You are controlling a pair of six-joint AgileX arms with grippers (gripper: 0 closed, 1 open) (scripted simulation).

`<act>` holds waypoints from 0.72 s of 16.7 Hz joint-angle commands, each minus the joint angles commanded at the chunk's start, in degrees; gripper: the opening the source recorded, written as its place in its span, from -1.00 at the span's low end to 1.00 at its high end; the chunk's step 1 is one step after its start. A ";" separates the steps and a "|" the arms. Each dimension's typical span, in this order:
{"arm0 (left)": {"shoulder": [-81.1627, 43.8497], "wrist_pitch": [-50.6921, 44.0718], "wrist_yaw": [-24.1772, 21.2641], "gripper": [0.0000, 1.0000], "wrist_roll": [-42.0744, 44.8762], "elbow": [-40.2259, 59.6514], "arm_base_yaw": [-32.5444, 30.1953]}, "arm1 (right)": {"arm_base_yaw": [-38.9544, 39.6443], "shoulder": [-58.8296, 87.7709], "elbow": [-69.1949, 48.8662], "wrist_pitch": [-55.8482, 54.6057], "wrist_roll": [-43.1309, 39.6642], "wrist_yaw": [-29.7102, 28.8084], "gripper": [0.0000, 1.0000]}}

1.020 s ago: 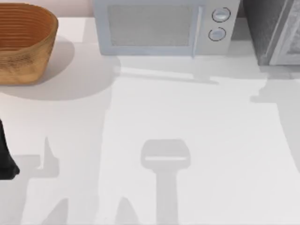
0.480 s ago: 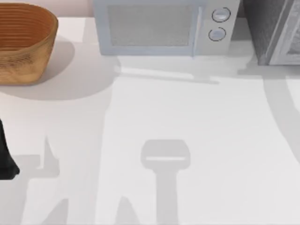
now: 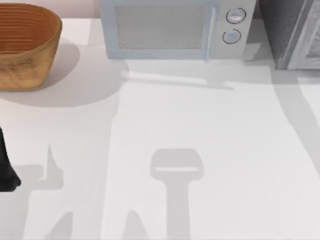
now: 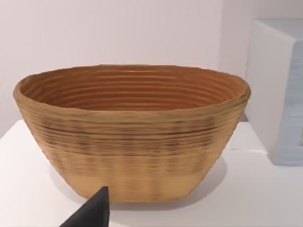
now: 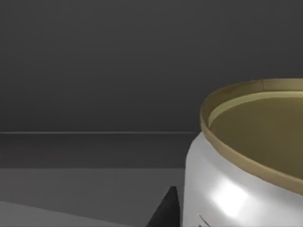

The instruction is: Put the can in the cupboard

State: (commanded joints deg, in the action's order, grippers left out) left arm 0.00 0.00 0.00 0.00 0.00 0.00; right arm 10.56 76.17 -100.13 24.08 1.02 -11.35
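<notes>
The can (image 5: 246, 165), white with a dull gold top, fills the near side of the right wrist view. One dark finger (image 5: 165, 210) of my right gripper lies against its side, so the gripper looks shut on it. Behind the can is a dark grey wall and floor, the inside of the cupboard (image 5: 118, 71). In the top view the cupboard (image 3: 290, 30) stands at the back right corner, dark speckled with a lighter framed door. My left arm (image 3: 5, 167) rests at the table's left edge.
A woven brown basket (image 3: 25, 45) sits at the back left and is large in the left wrist view (image 4: 132, 137). A pale blue-grey microwave (image 3: 170, 30) with two knobs stands at the back centre, beside the cupboard.
The right arm's shadow on the table's right side has narrowed and shifted toward the cupboard. The left arm, basket and microwave have not moved.
</notes>
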 joint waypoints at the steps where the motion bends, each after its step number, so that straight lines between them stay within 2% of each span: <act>1: 0.00 0.00 0.00 1.00 0.00 0.00 0.00 | 0.00 0.00 0.00 0.00 0.00 0.00 -1.00; 6: 0.00 0.00 0.00 1.00 0.00 0.00 0.00 | -0.24 0.24 -0.30 0.03 0.10 0.05 -1.00; 12: 0.00 0.00 0.00 1.00 0.00 0.00 0.00 | -0.79 7.45 -10.21 2.49 0.11 0.73 -1.00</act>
State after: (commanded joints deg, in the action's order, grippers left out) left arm 0.00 0.00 0.00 0.00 0.00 0.00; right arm 9.77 83.62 -110.34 26.58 1.13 -10.62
